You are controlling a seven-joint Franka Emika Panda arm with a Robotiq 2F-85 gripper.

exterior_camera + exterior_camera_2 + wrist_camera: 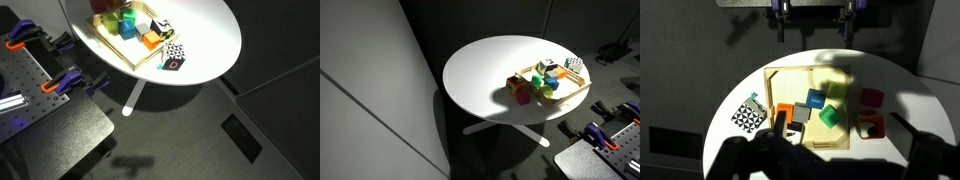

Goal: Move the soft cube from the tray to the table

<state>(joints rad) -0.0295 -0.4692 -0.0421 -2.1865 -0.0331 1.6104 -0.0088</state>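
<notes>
Approach step; nothing grasped yet. Gripper (815, 12) high above table (210, 35), jaws spread wide, empty. Soft cube (161, 29) inside tray (112, 47), near corner, just beside orange block (150, 41). Lookalike checkered cube (173, 59) with red mark on tabletop just outside tray: likely decoy. Next move probably: descend over soft cube, set fingers clear of orange block and rim, close gently, lift, place on bare tabletop.
</notes>
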